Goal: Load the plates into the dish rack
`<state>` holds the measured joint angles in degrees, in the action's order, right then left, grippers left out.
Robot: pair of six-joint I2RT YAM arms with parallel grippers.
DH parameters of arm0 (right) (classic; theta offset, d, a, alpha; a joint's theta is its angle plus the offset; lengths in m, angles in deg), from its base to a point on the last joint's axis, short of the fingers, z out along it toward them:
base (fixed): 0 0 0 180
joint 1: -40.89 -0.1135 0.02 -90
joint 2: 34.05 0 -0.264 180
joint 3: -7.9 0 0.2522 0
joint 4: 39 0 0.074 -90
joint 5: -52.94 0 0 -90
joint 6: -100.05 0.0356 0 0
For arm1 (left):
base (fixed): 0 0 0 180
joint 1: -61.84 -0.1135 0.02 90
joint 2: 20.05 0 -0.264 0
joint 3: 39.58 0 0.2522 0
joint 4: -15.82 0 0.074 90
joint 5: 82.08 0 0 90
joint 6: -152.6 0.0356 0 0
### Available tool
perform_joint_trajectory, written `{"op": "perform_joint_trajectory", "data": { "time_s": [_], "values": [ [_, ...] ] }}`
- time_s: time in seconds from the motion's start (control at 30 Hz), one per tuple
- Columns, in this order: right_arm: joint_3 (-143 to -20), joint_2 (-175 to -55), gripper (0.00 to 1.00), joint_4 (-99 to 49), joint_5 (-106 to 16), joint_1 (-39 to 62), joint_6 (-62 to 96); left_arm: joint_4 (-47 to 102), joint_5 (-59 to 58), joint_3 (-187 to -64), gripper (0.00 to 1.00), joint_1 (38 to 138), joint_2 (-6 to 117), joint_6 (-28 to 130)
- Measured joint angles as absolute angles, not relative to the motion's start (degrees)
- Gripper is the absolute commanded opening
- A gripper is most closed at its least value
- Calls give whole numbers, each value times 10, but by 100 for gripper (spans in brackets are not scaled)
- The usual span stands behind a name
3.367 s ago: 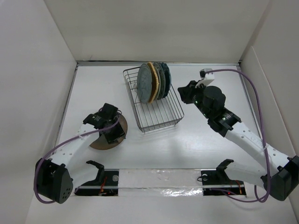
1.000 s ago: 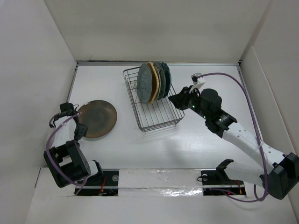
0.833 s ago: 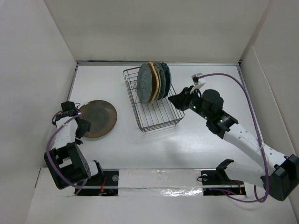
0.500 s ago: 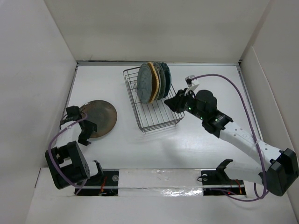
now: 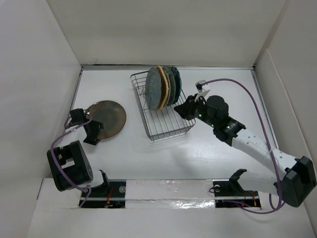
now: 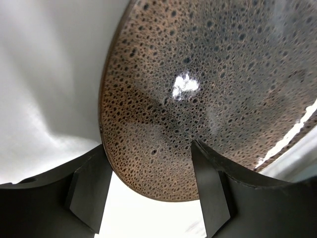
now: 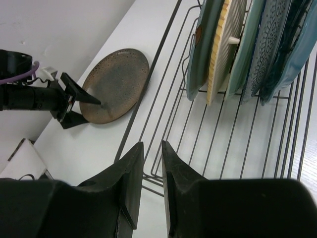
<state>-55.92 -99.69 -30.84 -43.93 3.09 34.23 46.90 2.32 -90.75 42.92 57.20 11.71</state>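
Note:
A large brown speckled plate (image 5: 106, 118) lies on the table left of the dish rack (image 5: 163, 124). My left gripper (image 5: 94, 127) is open at the plate's left rim, with one finger over the plate (image 6: 208, 64) and the other beside its edge. In the left wrist view the gripper (image 6: 148, 148) straddles that rim without pinching it. Several plates (image 5: 162, 88) stand upright in the rack's far end. My right gripper (image 5: 184, 110) hovers over the rack's right side. Its jaws (image 7: 152, 145) are open by a narrow gap, with nothing between them.
White walls enclose the table on the left, back and right. The rack's near half (image 7: 237, 148) holds only bare wire. The right wrist view also shows the brown plate (image 7: 116, 82) and my left gripper (image 7: 89, 110) beyond the rack's rim (image 7: 148, 79).
My left gripper has swung in to the brown plate's left rim and the plate has shifted left and away. My right gripper has moved left over the rack's edge.

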Motion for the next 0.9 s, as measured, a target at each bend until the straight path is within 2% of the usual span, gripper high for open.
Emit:
{"op": "perform_joint_trajectory", "data": {
  "time_s": [0.17,0.27,0.47,0.57,0.6,0.67,0.87,0.9],
  "values": [
    [-559,-1009,27,-308,-435,24,340,416,21,-929,59,433,612,89],
    [-559,-1011,27,-308,-433,23,338,390,22,-922,64,435,612,73],
    [-560,-1018,27,-308,-429,22,338,335,22,-878,67,435,579,49],
    [-560,-1021,27,-308,-427,22,338,304,12,-845,62,435,555,40],
    [-560,-1021,27,-308,-426,22,338,294,6,-831,56,435,543,37],
    [-560,-1021,27,-308,-423,22,338,280,-3,-802,53,435,520,29],
    [-560,-1021,27,-308,-420,22,338,246,-36,-764,53,435,498,14],
    [-560,-1021,27,-308,-420,22,338,241,-37,-764,48,435,502,14]
  ]
}}
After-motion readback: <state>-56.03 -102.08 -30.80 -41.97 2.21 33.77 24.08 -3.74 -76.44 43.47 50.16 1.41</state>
